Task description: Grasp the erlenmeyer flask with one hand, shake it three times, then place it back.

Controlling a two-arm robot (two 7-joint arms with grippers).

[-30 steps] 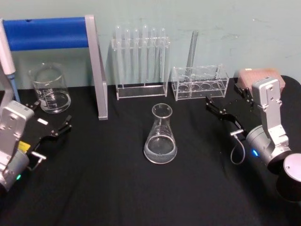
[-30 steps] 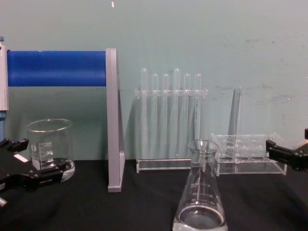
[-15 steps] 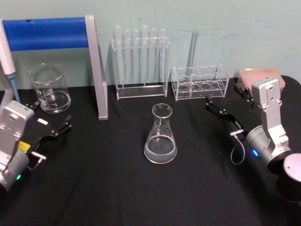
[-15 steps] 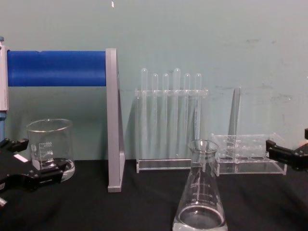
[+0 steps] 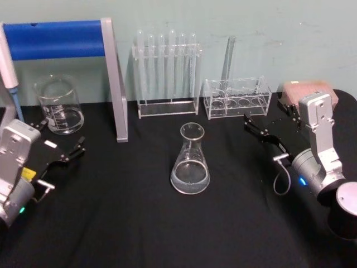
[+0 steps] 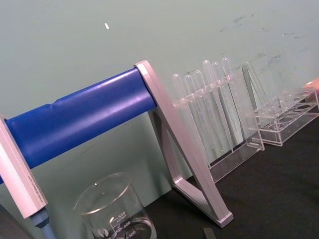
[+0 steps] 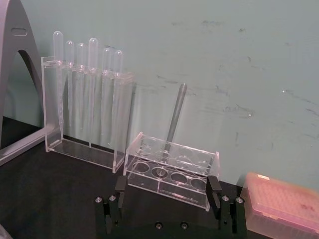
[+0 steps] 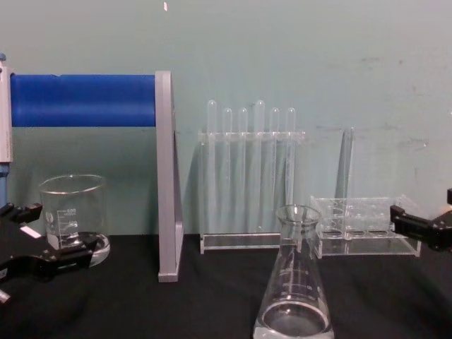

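No shift since earlier: erlenmeyer flask (image 5: 190,161) untouched, both claws (left (image 5: 57,144), right (image 5: 270,127)) apart.

Seen from the right wrist: right gripper (image 7: 168,191) low in the foreground, black, its two fingers (image 7: 120,183) spread wide with nothing between them, above a black table (image 7: 45,184). Just beyond the fingertips, a low clear rack (image 7: 172,172) with round holes, holding one tilted test tube (image 7: 176,115). Beside it, a taller clear rack (image 7: 82,112) carrying six upright test tubes. A pink-lidded box (image 7: 286,201) at one edge, a grey stand leg (image 7: 20,74) at the other. Pale green wall (image 7: 224,59) behind.
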